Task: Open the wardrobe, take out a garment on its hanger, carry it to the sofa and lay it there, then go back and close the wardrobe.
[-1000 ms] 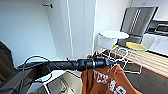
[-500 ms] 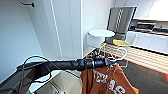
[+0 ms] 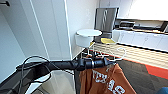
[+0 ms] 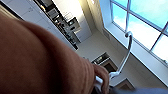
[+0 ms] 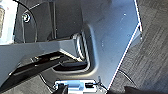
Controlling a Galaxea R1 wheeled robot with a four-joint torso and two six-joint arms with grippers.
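The garment (image 3: 105, 80), burnt orange with white letters, hangs from the white hanger (image 3: 117, 56) held at the end of the left arm, out in front of the robot over dark carpet. The left gripper (image 3: 106, 62) has its fingers pinching the hanger. A white round tabletop (image 3: 88, 32) stands beyond.

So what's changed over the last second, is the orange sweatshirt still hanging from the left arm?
Yes. The whole head view has swung, so the camera turned with the robot: the steel fridge and round white table slid left toward the middle. The burnt-orange TEXAS hooded sweatshirt still hangs on its thin white hanger from the left gripper, as before.
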